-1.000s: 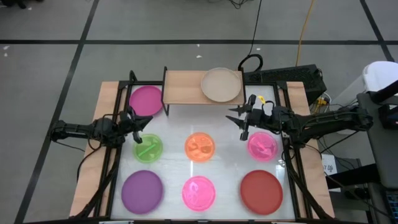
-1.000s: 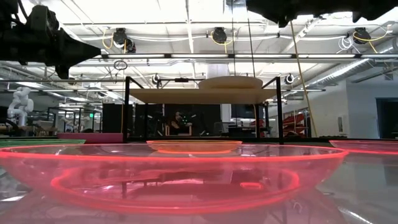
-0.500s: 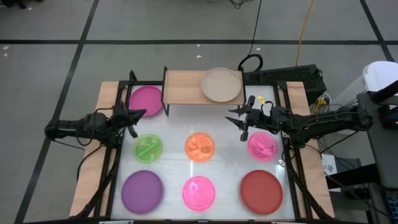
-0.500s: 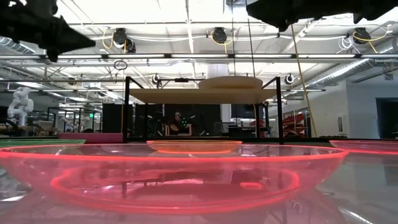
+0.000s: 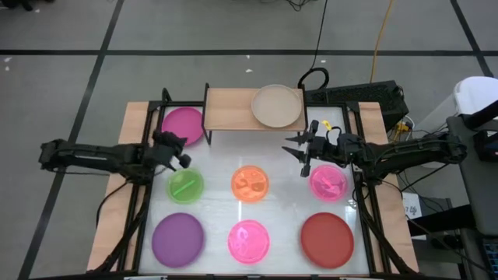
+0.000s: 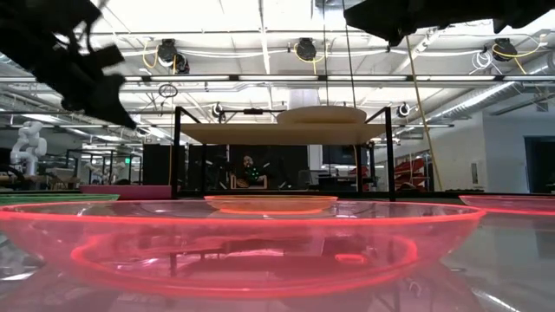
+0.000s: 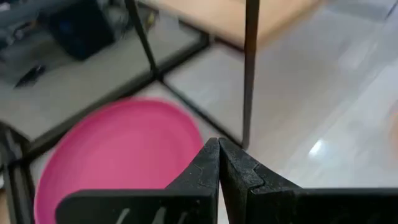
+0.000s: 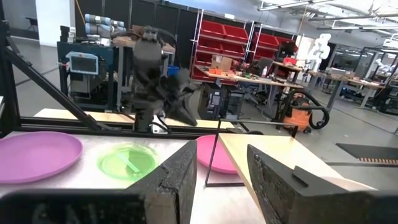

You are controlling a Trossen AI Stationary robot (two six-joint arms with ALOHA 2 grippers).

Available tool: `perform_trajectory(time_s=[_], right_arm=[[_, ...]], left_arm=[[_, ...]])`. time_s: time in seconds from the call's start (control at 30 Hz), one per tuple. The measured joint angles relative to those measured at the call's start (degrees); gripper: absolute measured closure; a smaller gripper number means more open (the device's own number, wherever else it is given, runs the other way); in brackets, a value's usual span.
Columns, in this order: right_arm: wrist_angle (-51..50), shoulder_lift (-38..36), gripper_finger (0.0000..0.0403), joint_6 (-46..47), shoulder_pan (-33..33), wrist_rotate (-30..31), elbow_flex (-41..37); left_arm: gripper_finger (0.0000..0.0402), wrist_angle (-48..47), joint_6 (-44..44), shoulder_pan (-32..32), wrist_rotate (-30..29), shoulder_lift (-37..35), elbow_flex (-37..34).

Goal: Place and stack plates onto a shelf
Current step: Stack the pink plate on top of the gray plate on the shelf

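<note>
Plates: thin, stiff plastic with shallow raised rims, probably very light and slippery on the white counter (image 5: 214, 167); I judge the rim edge the only place to pinch, since the flat middle offers no grip.
Magenta plate (image 5: 183, 125): lies on the counter beside the shelf's left legs, just ahead of the left gripper.
Shelf (image 5: 229, 109): carries only the beige plate (image 5: 277, 106), on its right half.
Other plates: green plate (image 5: 185, 186), orange plate (image 5: 252, 183), two pink ones, purple and red lie well apart on the counter.
Left gripper (image 7: 218, 163): fingers pressed together, holding nothing.
Right gripper (image 5: 303, 157): fingers parted, empty, hanging above the counter between the orange plate and the right pink plate (image 5: 328, 182).
Change: the left gripper has moved off the green plate toward the magenta plate; the right arm is unchanged.
</note>
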Motion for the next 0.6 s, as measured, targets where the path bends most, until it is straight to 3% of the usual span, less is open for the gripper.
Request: perform_trajectory(time_s=[0.13, 0.37, 0.6], right_arm=[[-0.6, 0.0, 0.0280, 0.3, 0.0, 0.0, 0.0], [-1.4, 0.0, 0.0280, 0.8, 0.0, 0.0, 0.0], [-1.5, 0.0, 0.0280, 0.8, 0.0, 0.0, 0.0]], left_arm=[[0.0394, 0.1, -0.5, 2.4, 3.6, 7.5, 0.0], [0.0391, 0.0, -1.8, 5.5, 5.0, 15.2, 0.0], [0.0335, 0.1, -2.8, 8.7, 5.6, 19.5, 0.0]])
